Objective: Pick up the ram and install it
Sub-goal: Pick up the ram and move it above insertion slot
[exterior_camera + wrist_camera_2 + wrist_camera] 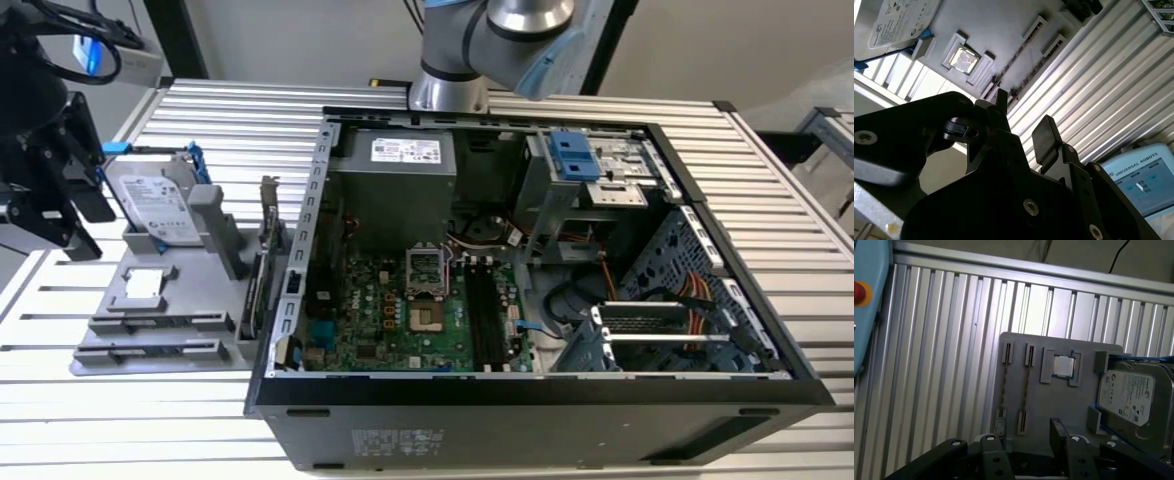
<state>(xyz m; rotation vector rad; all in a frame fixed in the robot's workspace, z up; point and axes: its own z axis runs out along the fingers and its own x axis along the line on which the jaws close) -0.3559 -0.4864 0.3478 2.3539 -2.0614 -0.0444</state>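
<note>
While the hand hangs above the grey tray with its two fingers spread and nothing between them, the ram stands on edge in the tray's slotted holders, untouched; a second thin stick seems to sit in the holders just beside it, though it is harder to make out; in the first wrist view the ram's line runs straight out from the gap between the fingers, so its long axis lies crosswise to the line that joins them and its flat faces look toward the fingers; by my judgement this is the relation that matters, since a grip across so thin a board would need one finger on each face; in the exterior view the tray sits on the bench at the exterior view's left of the open case, well apart from the long black slots inside it, and the ram's length runs from that view's left to its right; a square chip and a drive share the tray, the chip near the ram, the drive beyond the chip.
</note>
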